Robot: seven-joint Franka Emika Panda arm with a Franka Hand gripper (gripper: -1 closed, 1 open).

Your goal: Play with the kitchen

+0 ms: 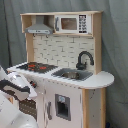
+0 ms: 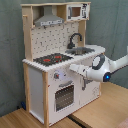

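Observation:
The kitchen (image 1: 70, 55) is a tall toy unit of light wood and white panels, seen in both exterior views. It has a black stovetop (image 2: 52, 59) with red burners, a black faucet (image 2: 75, 39) over a sink (image 1: 72, 75), a grey hood (image 1: 39, 29) and an oven door (image 2: 64, 97). My white arm reaches in from the second exterior view's right. Its gripper (image 2: 73, 67) is held level in front of the white front panel, just right of the knobs (image 2: 57, 76) and below the counter edge. In the first exterior view the arm's head (image 1: 17, 86) covers the lower left of the kitchen.
A toy microwave (image 1: 70, 23) sits at the top right of the unit. A lower door with a dark dispenser (image 1: 62, 106) is under the sink. The kitchen stands on a wooden surface (image 2: 107, 107). Grey curtain (image 1: 115, 45) hangs behind.

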